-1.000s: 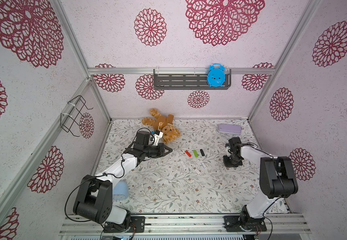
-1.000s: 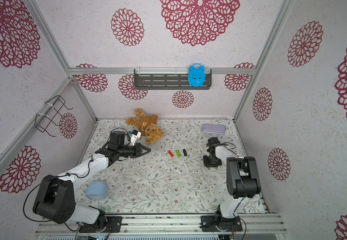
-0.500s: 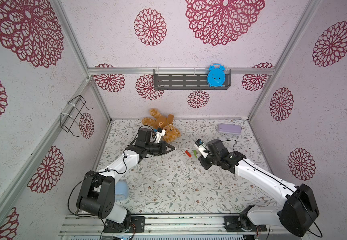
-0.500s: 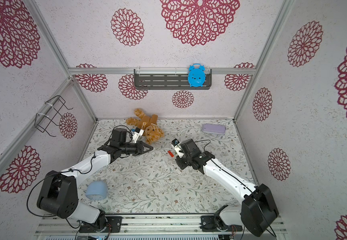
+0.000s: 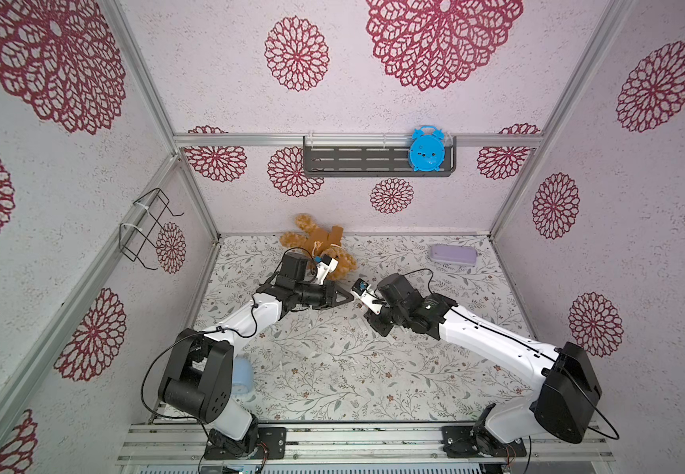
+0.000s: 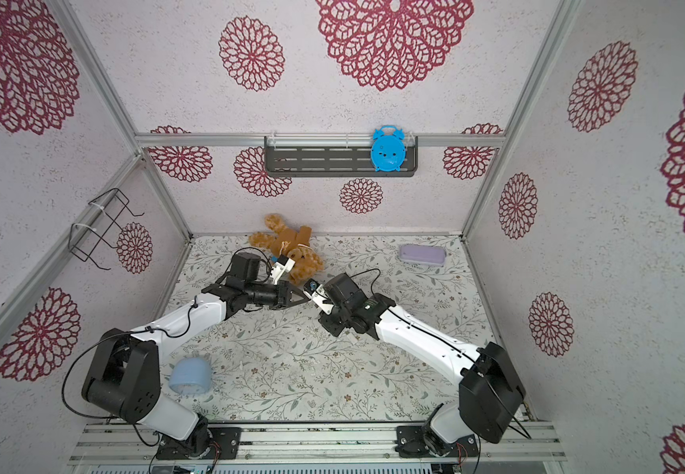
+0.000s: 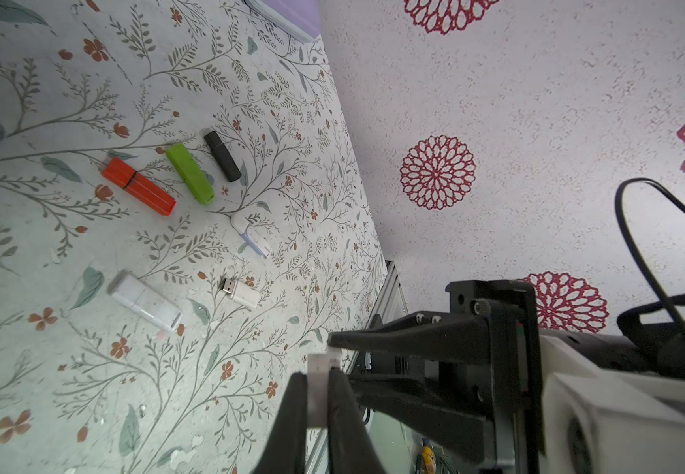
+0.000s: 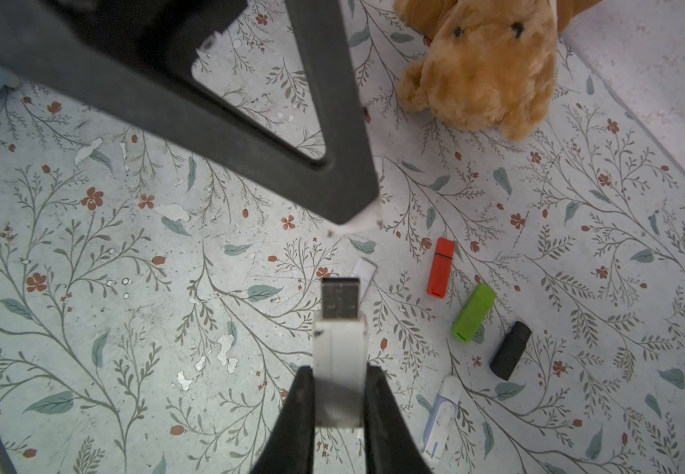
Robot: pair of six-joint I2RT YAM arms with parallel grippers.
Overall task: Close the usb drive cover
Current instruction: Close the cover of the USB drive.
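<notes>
- The usb drive (image 8: 339,369) is cased in smooth white plastic; its plug (image 8: 341,303) is dull grey metal (faintly scuffed).
- The cover (image 7: 318,385) is seen as matt white plastic.
- The teddy bear (image 8: 484,61) is covered in shaggy brown plush.
- The table (image 8: 127,246) is laid with a matt printed sheet, chipped in spots.

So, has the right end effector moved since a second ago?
Yes: the right end effector swung away from the purple case toward the teddy bear.
</notes>
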